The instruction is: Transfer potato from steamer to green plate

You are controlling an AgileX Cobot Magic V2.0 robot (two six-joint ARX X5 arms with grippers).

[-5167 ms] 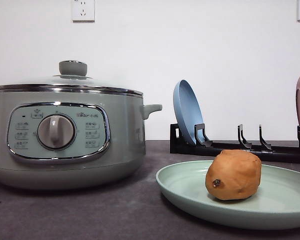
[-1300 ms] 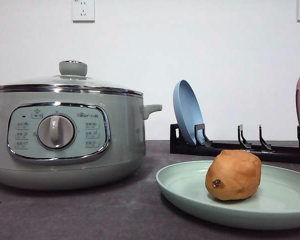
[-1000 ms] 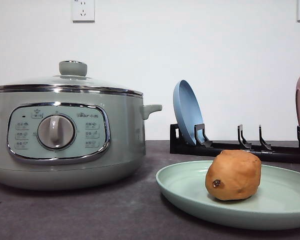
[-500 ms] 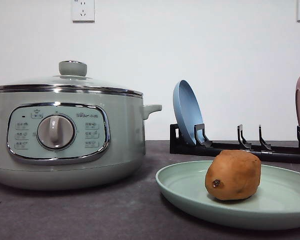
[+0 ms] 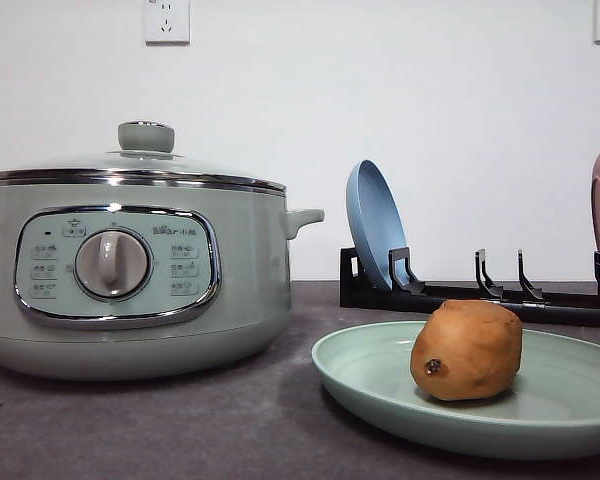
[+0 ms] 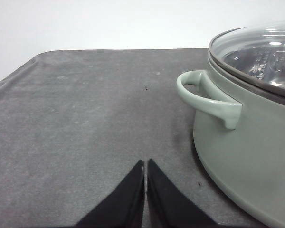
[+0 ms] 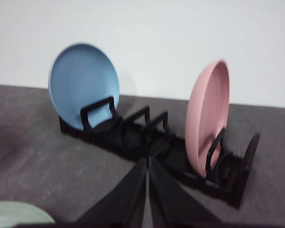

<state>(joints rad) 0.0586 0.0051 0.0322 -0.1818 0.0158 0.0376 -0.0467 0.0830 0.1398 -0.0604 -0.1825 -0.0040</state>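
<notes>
Front view has the potato sitting on the green plate, right of the lidded steamer, so the job looks done. Both claws, left claw and right claw, are pinched together, empty; right one's nearer the plate.

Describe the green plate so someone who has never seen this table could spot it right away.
Start at the big sage-green steamer on the dark table. On its handle side lies the green plate, flat on the table with a potato on it. The blue plate and pink plate stand upright in a black rack.
</notes>
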